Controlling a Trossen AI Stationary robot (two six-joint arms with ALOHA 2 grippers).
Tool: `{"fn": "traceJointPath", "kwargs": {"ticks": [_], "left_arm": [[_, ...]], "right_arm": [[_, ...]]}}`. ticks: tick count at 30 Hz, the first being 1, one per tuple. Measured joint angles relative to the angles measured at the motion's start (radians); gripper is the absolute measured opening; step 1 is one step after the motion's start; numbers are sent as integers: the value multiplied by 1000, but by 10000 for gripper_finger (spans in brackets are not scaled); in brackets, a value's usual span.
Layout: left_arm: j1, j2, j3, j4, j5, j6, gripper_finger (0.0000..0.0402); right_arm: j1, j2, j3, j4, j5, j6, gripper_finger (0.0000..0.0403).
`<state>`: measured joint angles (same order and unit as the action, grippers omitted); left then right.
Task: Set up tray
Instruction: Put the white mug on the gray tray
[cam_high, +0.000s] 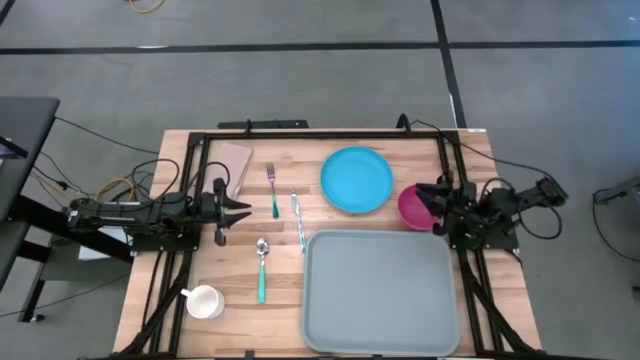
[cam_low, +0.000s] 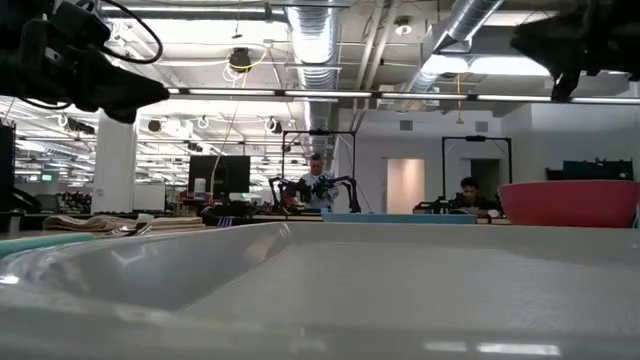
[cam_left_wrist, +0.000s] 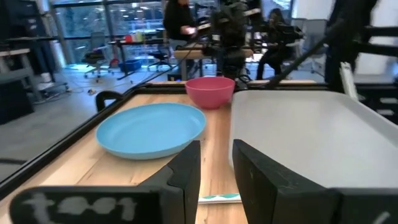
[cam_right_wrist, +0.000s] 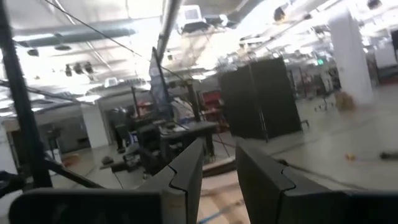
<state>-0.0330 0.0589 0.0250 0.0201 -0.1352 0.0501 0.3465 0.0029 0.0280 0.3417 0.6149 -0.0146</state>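
So the tray is sitting flat on the desk, down in the near-right part of the top-down shot, roughly 5 o'clock from the middle of the wood. It's close to square, but its longer side runs left-right across the desk, and its edges line up square with the desk edges, not skewed. Nothing is on it. In the low view its pale rim fills the whole foreground.

At about 12 o'clock from the tray is the round blue plate, just clear of the rim. The pink bowl is at around 1 o'clock, near the tray's far-right corner. A knife with a teal-and-white handle lies just off the tray's far-left corner. Further left there's a fork with a green handle, a spoon with a green handle, a white mug at 9 o'clock from the tray, and a tan cloth up near the far-left of the desk.

The left gripper hangs at the left side, pointing toward 3 o'clock, well apart from the tray; its jaws sit a bit apart with nothing between them. The right gripper is over by the pink bowl at the right edge, jaws likewise slightly apart and empty in its wrist view.

A couple of people are in the room behind.
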Motion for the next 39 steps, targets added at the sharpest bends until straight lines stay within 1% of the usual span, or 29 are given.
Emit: {"fn": "traceJointPath", "kwargs": {"ticks": [3,5,8,10,12,14,19,21,22,26,30,35,39], "left_arm": [[0,0,-1,13,-15,24,82],[0,0,-1,40,-62,25,82],[0,0,-1,95,-121,26,82],[0,0,-1,118,-130,25,82],[0,0,-1,127,-110,15,82],[0,0,-1,141,-93,6,82],[0,0,-2,218,-90,14,82],[0,0,-1,251,-91,14,82],[0,0,-1,263,-91,17,82],[0,0,-1,306,-92,49,82],[0,0,-1,319,-92,63,82],[0,0,-1,334,-91,80,82],[0,0,-1,334,-90,95,82]], "right_arm": [[-35,0,0,-55,16,49,91],[-58,0,0,-85,37,74,91],[-86,0,0,-116,38,69,91],[-103,0,0,-116,36,48,91],[-116,0,0,-104,27,37,91],[-128,0,0,-79,-36,35,91],[-166,14,17,31,-316,-20,91],[-177,33,58,33,-375,-43,91],[-181,49,86,29,-379,-45,91],[-197,165,213,-46,-379,-44,92],[-199,363,375,-129,-379,-39,102],[-199,633,603,-307,-370,-51,132],[-199,804,783,-470,-301,-88,169]]}}
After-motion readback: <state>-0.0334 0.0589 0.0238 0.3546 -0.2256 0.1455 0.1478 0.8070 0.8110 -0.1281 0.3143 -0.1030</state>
